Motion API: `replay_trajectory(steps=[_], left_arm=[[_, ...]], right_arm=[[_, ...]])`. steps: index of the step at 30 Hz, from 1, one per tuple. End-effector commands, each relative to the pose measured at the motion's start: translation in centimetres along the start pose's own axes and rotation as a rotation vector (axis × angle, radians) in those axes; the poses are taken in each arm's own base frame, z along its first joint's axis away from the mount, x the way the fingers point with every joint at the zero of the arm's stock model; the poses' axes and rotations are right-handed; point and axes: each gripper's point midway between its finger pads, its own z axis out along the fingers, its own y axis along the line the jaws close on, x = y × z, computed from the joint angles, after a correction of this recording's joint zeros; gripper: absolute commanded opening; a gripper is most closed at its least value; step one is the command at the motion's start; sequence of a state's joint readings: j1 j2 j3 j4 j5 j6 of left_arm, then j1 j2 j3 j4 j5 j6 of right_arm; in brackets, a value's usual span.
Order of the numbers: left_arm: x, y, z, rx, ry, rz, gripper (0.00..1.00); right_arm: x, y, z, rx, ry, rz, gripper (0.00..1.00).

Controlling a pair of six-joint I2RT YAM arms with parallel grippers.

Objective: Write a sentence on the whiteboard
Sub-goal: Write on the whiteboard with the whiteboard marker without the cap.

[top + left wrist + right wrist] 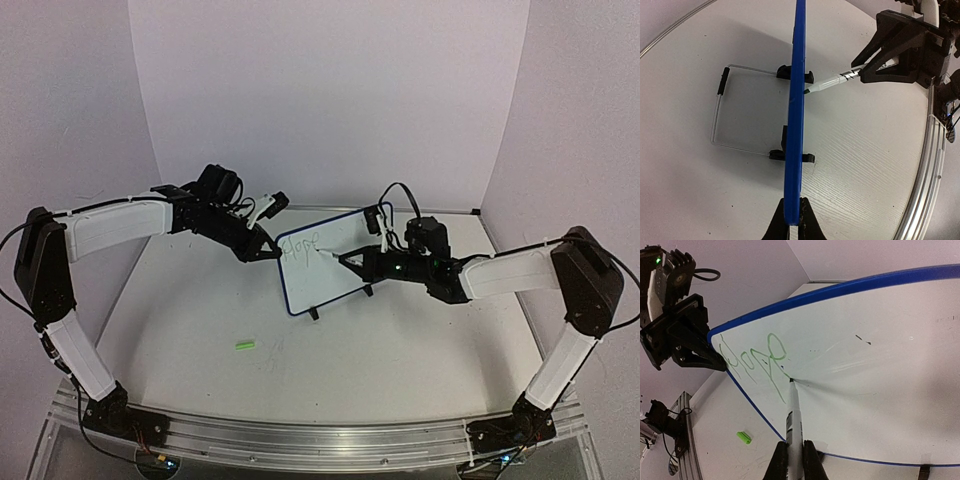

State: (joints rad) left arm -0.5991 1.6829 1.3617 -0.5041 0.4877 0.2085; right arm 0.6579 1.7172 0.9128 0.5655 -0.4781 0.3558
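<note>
The whiteboard (325, 260), white with a dark blue rim, stands tilted on its wire stand (720, 115) mid-table. Green letters (755, 362) are written on its left part. My left gripper (262, 248) is shut on the board's left edge; in the left wrist view (794, 220) the blue rim (796, 100) sits between its fingers. My right gripper (352, 261) is shut on a white marker (792, 420). The marker's tip (790, 380) touches the board face just right of the green letters. The marker also shows in the left wrist view (835, 81).
A green marker cap (245, 345) lies on the table in front of the board, also seen in the right wrist view (744, 437). White walls enclose the table at back and sides. A metal rail (320, 435) runs along the near edge.
</note>
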Motion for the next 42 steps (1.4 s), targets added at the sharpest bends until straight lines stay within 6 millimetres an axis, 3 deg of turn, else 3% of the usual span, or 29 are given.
replay_trajectory(steps=[1,22,34,42], left_arm=[[1.0,0.2,0.6,-0.015,0.053,0.012,0.00],[1.0,0.3,0.7,-0.017,0.053,0.013,0.00],[0.9,0.1,0.5,-0.011,0.049,0.010,0.00],[0.8,0.0,0.4,-0.004,0.044,0.010,0.00]], right_arm=[[-2.1,-1.1,-0.9,0.090,-0.076,-0.025,0.00],[-2.1,-0.2,-1.5,0.056,-0.073,-0.032,0.00],[-2.2,2.5,-4.9,-0.006,-0.056,-0.025,0.00],[-2.3,1.8,-6.3,-0.029,-0.040,-0.008,0.00]])
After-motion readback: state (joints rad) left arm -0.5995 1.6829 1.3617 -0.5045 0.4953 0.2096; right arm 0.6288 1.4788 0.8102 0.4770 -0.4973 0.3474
